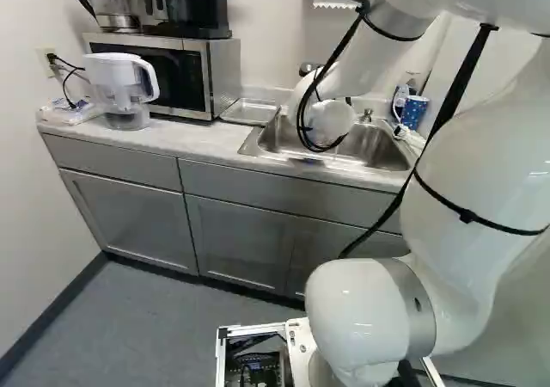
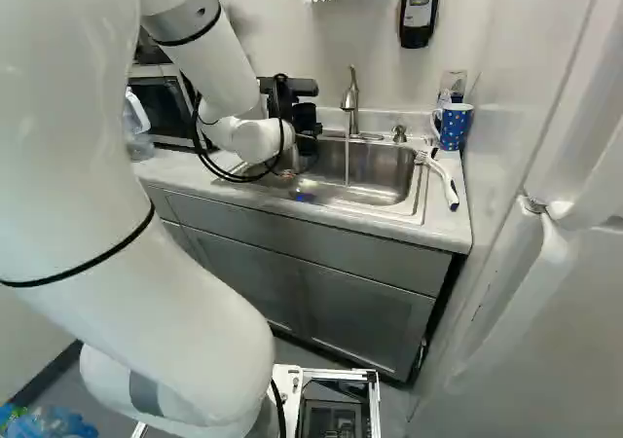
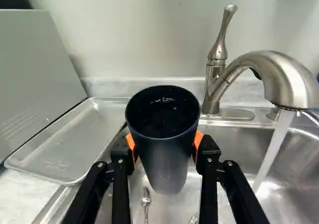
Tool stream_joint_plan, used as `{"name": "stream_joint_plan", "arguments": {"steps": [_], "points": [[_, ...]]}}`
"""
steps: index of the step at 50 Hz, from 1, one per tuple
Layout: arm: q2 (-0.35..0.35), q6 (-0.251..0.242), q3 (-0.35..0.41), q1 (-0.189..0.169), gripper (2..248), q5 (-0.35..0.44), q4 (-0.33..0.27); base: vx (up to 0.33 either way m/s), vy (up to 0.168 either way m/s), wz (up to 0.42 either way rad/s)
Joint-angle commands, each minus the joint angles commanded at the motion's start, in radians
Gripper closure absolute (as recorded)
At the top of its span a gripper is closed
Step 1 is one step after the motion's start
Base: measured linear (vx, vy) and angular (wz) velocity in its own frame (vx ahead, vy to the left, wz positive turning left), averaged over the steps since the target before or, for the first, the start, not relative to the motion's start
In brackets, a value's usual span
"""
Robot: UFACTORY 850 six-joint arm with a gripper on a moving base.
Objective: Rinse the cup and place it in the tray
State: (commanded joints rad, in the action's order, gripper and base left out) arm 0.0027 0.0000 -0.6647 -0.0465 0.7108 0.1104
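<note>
1. Gripper is clamping the dark cup from both sides, mouth up, above the sink near the tray.
2. Faucet is running; its water is falling clear of the cup. Wet-looking spots are showing inside; rinse is looking done, unconfirmed.
3. The tray is sitting beside the sink; placing is remaining.

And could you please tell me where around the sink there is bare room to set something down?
The tray looks bare, and so does the counter in front of the microwave, between pitcher and tray. It is crowded beside the sink at the right of the right base view, with brush and dotted mug.
</note>
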Motion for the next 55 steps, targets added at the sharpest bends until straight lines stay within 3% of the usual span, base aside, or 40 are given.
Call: {"name": "stream_joint_plan", "arguments": {"steps": [30,55], "points": [[-0.033,0.0,-0.101,0.047,126,-0.061,0.0,0.0,0.0,0.0],[-0.001,0.0,-0.123,0.049,126,-0.125,0.0,0.0,0.0,0.0]]}}
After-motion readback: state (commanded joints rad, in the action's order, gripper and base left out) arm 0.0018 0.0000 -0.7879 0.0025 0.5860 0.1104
